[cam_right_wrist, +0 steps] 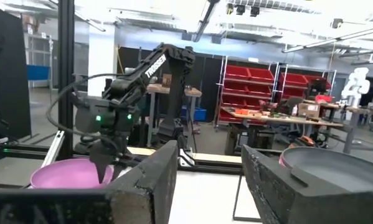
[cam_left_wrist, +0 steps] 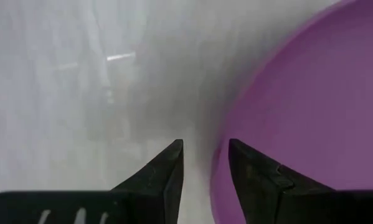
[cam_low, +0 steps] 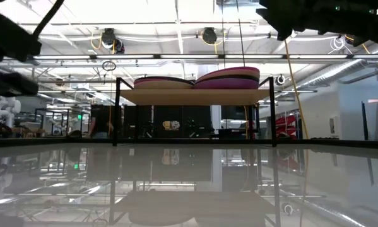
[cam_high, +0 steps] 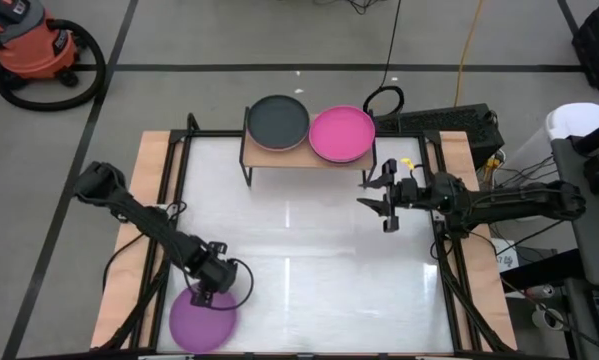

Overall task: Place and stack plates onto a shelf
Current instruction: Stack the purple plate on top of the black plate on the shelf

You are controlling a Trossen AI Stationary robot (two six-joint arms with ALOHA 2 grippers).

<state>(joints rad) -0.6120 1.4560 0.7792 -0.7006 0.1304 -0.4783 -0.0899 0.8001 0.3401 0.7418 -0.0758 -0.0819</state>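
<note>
A purple plate lies flat at the table's near left edge. My left gripper points down at its far rim, open. In the left wrist view one finger is over the purple plate and the other is over the table. The shelf stands at the far edge and carries two stacks, one topped dark grey and one topped magenta. In the low view the magenta stack sits tilted, its left edge against the other stack. My right gripper hovers open, right of the shelf. My left gripper has its fingers on either side of the purple plate's far rim, coming from above. A strip of table shows between the outer finger and the rim. I cannot tell whether the inner finger touches the plate.
Black frame rails and wooden borders run along the table's left and right sides. Cables and a black box lie behind the shelf's right end. The white tabletop between the arms is bare.
</note>
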